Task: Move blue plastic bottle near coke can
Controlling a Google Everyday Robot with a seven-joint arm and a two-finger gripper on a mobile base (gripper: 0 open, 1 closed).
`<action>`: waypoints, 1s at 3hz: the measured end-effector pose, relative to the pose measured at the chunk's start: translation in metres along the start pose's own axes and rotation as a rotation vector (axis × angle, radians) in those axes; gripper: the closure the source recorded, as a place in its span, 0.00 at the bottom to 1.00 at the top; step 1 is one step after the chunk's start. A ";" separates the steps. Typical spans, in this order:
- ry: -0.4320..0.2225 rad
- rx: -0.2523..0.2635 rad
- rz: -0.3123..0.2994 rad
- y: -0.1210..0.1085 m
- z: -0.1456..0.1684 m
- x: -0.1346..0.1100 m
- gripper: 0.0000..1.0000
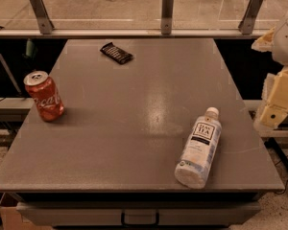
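The blue plastic bottle (199, 147) lies on its side on the grey table (134, 143), near the front right corner, white cap pointing away from me. The coke can (44, 96) stands upright near the table's left edge, far to the left of the bottle. My gripper (274, 110) hangs at the right edge of the view, beyond the table's right side, to the right of and apart from the bottle. It holds nothing that I can see.
A dark snack bar wrapper (116, 52) lies at the back middle of the table. A glass railing with metal posts (167, 11) runs behind the table. A drawer handle (140, 218) shows below the front edge.
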State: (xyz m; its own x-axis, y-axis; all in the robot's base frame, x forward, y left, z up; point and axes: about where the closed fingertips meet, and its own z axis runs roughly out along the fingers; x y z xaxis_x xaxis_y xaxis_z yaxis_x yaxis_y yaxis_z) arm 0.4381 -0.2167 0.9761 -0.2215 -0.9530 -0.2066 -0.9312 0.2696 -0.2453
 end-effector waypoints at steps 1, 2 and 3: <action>0.000 0.000 0.000 0.000 0.000 0.000 0.00; -0.040 -0.011 -0.083 0.010 0.010 -0.007 0.00; -0.124 -0.063 -0.244 0.041 0.036 -0.028 0.00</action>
State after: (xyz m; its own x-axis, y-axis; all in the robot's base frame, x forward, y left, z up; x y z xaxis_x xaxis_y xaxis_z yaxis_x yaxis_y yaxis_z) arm 0.4168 -0.1736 0.9378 0.0451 -0.9635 -0.2640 -0.9696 0.0214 -0.2436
